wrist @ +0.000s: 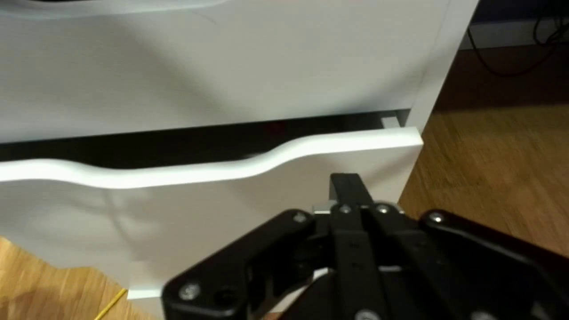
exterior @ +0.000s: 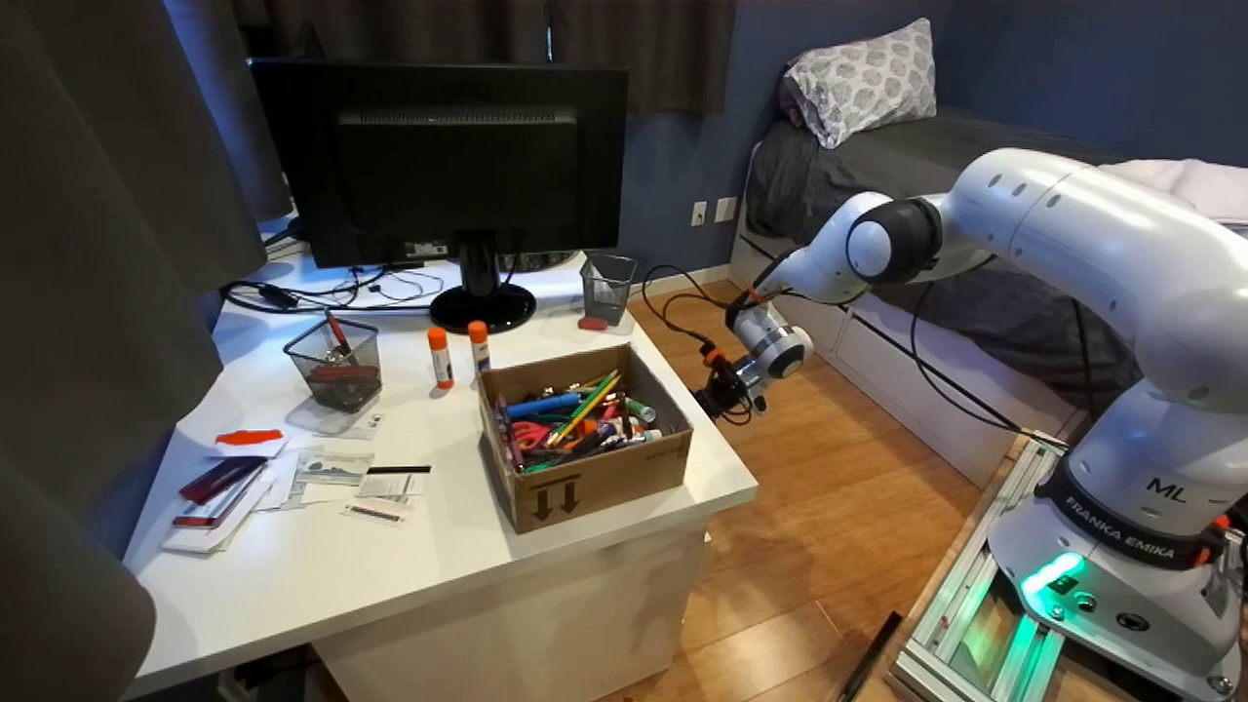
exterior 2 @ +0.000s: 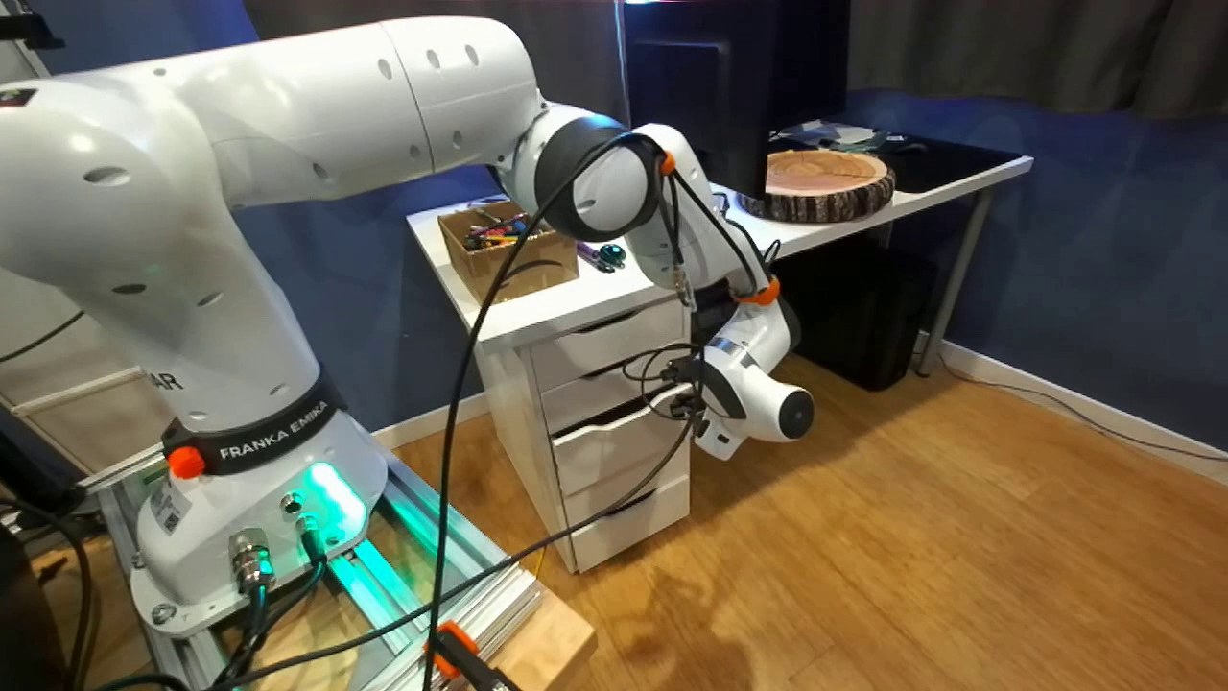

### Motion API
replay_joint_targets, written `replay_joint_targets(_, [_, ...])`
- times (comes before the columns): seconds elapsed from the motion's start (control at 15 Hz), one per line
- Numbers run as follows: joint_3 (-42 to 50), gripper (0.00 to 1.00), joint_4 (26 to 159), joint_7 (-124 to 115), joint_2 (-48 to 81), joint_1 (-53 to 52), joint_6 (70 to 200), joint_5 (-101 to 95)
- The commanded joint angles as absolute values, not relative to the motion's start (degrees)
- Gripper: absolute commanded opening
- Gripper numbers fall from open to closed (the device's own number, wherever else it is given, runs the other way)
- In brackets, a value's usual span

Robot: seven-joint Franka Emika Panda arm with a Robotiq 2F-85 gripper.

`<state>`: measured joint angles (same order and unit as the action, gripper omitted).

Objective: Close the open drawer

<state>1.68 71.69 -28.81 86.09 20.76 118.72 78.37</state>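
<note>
The open drawer (exterior 2: pixel 614 451) is a shallow white drawer in the white desk cabinet. It sticks out a little, with a dark gap above its wavy top edge. In the wrist view its flat white front (wrist: pixel 200 213) fills the lower left and middle. My gripper (wrist: pixel 349 189) is shut and empty, its fingertips together in front of the drawer's right part, below the top edge. I cannot tell whether they touch the panel. The gripper also shows in both exterior views (exterior: pixel 720 398) (exterior 2: pixel 683 401), at the cabinet's front. In an exterior view the desk top hides the drawer front.
More white drawers sit above (exterior 2: pixel 614 341) and below (exterior 2: pixel 633 523) the open one. The white desk top (exterior: pixel 409 546) overhangs the cabinet and carries a cardboard box of pens (exterior: pixel 595 478) and a monitor (exterior: pixel 439 156). A black cable (exterior 2: pixel 460 365) hangs along the arm.
</note>
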Motion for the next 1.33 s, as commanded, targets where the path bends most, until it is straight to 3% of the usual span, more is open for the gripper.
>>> replay_joint_targets(0.0, [3.7, 0.00, 72.6, -21.3, 85.6, 23.6, 112.6, 75.1])
replay_joint_targets(0.13, [5.1, 0.00, 78.3, -14.1, 81.8, 23.1, 111.2, 73.1])
replay_joint_targets(0.2, [5.7, 0.05, 81.9, -10.7, 79.4, 22.5, 111.6, 72.3])
replay_joint_targets(0.27, [6.1, 0.27, 84.5, -7.7, 77.6, 21.9, 112.1, 71.7])
replay_joint_targets(0.47, [8.2, 0.36, 92.6, -2.3, 71.2, 18.6, 113.5, 68.5])
replay_joint_targets(1.07, [17.4, 0.99, 115.2, -2.3, 45.8, 7.0, 126.0, 53.6])
replay_joint_targets(1.27, [18.8, 1.00, 123.4, -3.1, 36.2, 4.3, 134.9, 47.6])
